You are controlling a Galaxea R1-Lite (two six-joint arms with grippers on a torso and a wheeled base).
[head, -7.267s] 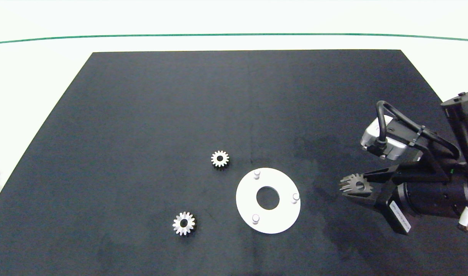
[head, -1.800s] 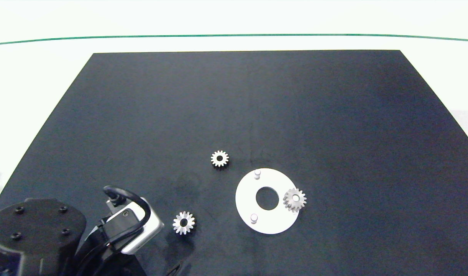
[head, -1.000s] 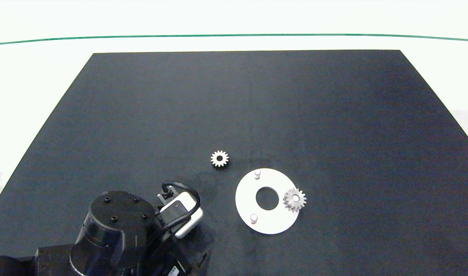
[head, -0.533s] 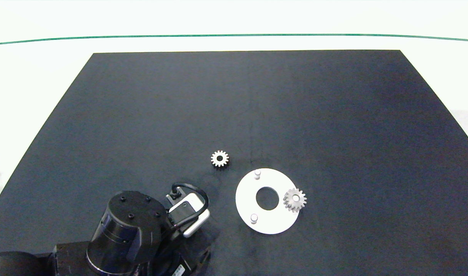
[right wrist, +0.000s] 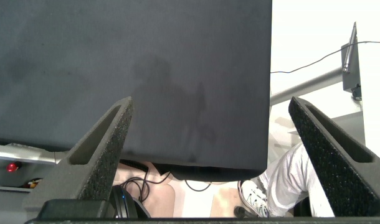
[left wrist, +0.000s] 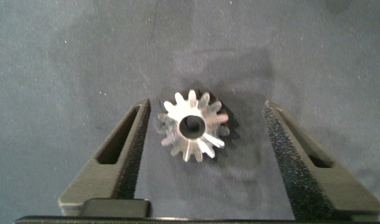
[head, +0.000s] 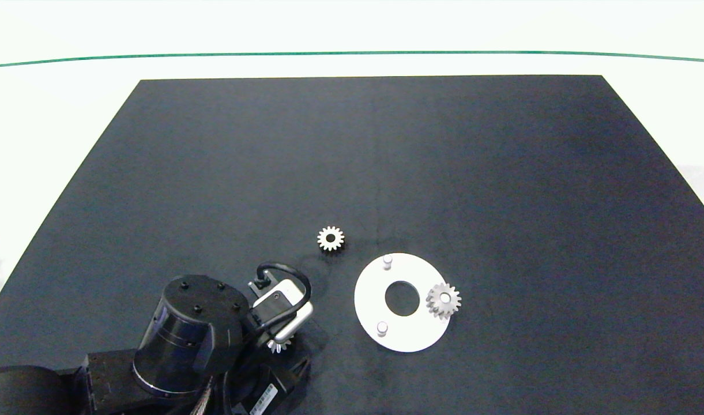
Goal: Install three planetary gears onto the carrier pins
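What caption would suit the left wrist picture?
Left end effector open around a small metal gear lying flat on the dark mat.

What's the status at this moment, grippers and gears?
Left pincer open, straddling a loose gear. Right pincer open, off the mat. One gear on its pin; path clear.

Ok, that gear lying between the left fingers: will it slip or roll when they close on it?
The gear lies flat on the mat, so it probably won't roll. It looks like solid metal: likely stiff and heavy for its size. The open left gripper has foam-like pads, which should bite the teeth, though polished metal might still slide.
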